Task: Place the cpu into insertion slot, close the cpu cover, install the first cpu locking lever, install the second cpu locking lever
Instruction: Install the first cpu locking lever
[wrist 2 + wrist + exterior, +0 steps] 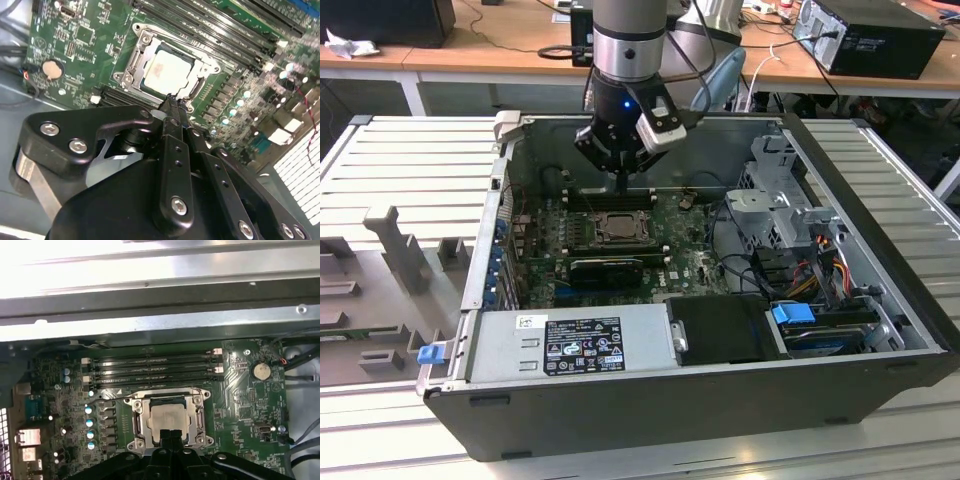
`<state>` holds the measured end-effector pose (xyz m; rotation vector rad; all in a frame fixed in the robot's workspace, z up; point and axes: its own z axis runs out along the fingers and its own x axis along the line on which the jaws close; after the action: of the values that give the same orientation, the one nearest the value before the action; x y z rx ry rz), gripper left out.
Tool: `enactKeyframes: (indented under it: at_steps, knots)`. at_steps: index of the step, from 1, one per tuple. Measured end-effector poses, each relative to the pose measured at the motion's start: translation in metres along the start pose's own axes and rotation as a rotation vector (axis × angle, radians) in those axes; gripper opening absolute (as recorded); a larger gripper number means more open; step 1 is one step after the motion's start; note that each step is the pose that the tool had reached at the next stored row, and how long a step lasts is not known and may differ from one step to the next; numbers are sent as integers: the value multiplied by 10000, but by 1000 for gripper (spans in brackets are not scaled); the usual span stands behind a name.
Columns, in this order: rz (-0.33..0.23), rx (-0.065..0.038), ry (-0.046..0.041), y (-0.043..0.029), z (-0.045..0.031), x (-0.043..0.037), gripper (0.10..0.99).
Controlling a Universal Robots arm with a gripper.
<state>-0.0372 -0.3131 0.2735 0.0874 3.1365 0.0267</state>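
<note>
The cpu [618, 228] [167, 72] [167, 416] lies silvery top up in the insertion slot [131, 444] on the green motherboard. The silvery cpu cover [136, 59] [141, 412] lies flat around the chip, framing it. My gripper [623, 185] [170, 102] [170, 436] hangs just above the socket's edge on the side of the memory slots. Its two black fingers are pressed together, shut, with nothing between them. A thin lever wire [150, 392] runs along the socket's side toward the memory slots; whether it is latched cannot be told.
Long black memory slots [605, 196] [150, 370] run beside the socket. A black expansion card [605, 270] lies on its other side. The power supply [580, 340], the drive cage [790, 210], loose cables [740, 265] and the case walls [510, 160] close in the board.
</note>
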Motion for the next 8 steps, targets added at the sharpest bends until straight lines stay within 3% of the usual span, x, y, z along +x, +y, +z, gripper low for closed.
enactKeyframes:
  at_steps: [2, 8]
  knots:
    - [-254, -1, 8, 1, 1, 1, 106]
    - [-275, -1, 11, 0, 7, 46, 106]
